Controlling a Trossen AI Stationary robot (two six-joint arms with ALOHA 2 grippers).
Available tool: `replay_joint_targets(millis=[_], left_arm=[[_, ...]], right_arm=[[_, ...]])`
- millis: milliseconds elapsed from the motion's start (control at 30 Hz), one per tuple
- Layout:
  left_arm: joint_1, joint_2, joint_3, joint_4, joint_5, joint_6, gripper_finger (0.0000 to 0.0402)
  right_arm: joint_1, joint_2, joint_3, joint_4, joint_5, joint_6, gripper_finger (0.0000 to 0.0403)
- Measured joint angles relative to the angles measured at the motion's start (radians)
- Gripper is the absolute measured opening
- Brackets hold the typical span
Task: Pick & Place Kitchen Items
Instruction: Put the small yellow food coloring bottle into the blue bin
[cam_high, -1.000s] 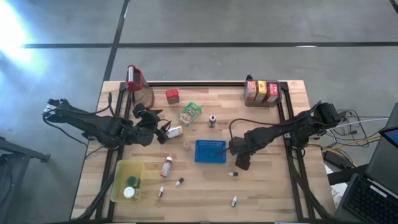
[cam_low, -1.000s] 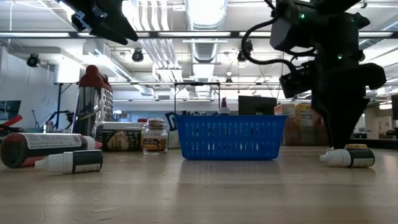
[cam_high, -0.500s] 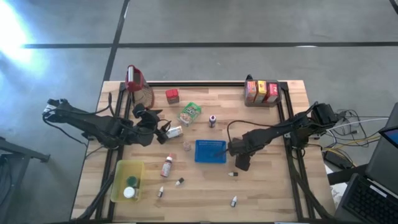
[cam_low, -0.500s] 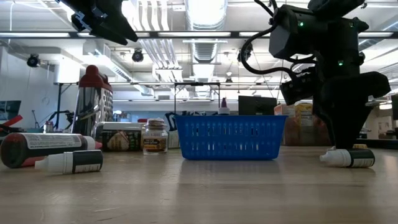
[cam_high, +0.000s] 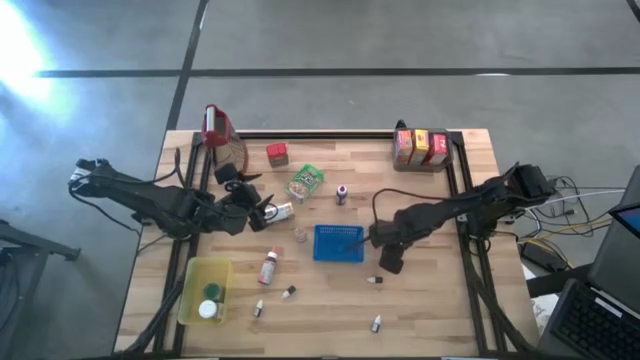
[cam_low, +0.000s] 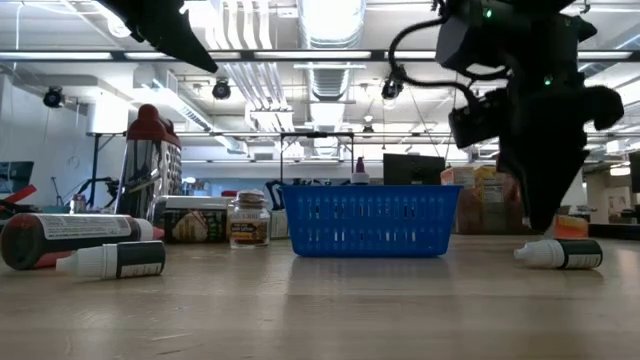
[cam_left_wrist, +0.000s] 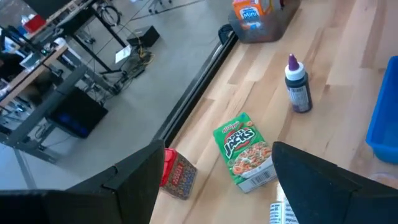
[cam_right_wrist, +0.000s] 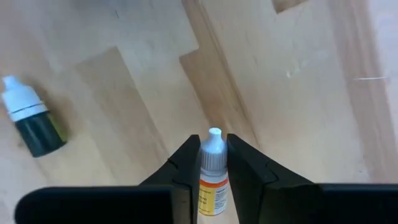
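Gripping a small white-capped dropper bottle (cam_right_wrist: 212, 171) between its two fingers, my right end effector (cam_high: 392, 264) hangs just off the blue tray's (cam_high: 338, 243) right end. Bare table (cam_high: 430, 300) lies all round; another small bottle (cam_high: 374, 280) lies just beside. My left end effector (cam_high: 262, 212) waits spread, near the green carton (cam_high: 306, 182).

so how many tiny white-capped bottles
5 tiny white-capped bottles: one between the right fingers, one on the table beside them, three nearer the front edge; more may be hidden.
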Motion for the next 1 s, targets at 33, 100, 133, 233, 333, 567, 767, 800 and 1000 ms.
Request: replay_joint_targets(millis=[33, 100, 133, 233, 333, 567, 767, 800, 1000], left_arm=[[0.0, 0.001, 0.0, 0.001, 0.0, -0.01, 0.03], [0.0, 0.001, 0.0, 0.001, 0.001, -0.051, 0.03], [0.0, 0.002, 0.0, 0.002, 0.0, -0.08, 0.03], [0.0, 0.003, 0.0, 0.002, 0.001, -0.16, 0.03], [0.0, 0.004, 0.0, 0.018, 0.001, -0.215, 0.03], [0.0, 0.015, 0.0, 0.023, 0.0, -0.357, 0.03], [0.008, 0.059, 0.0, 0.024, -0.015, -0.384, 0.0301], [0.008, 0.067, 0.0, 0.024, -0.025, -0.403, 0.03], [0.008, 0.127, 0.0, 0.024, -0.076, -0.514, 0.03]], right_arm=[[0.0, -0.013, 0.0, -0.001, 0.0, 0.0, 0.0056], [0.001, -0.043, 0.0, -0.013, 0.0, 0.0, 0.0063], [0.003, -0.059, 0.0, -0.017, 0.0, 0.0, 0.0066], [0.009, -0.12, 0.0, -0.016, 0.003, 0.001, 0.0066], [0.026, -0.193, 0.001, -0.014, 0.04, 0.001, 0.0058], [0.073, -0.371, 0.001, 0.086, 0.229, -0.036, 0.0057], [0.108, -0.444, -0.008, 0.314, 0.32, -0.216, 0.006], [0.112, -0.448, -0.012, 0.36, 0.323, -0.254, 0.0058], [0.121, -0.435, -0.067, 0.706, 0.342, -0.494, 0.0055]])
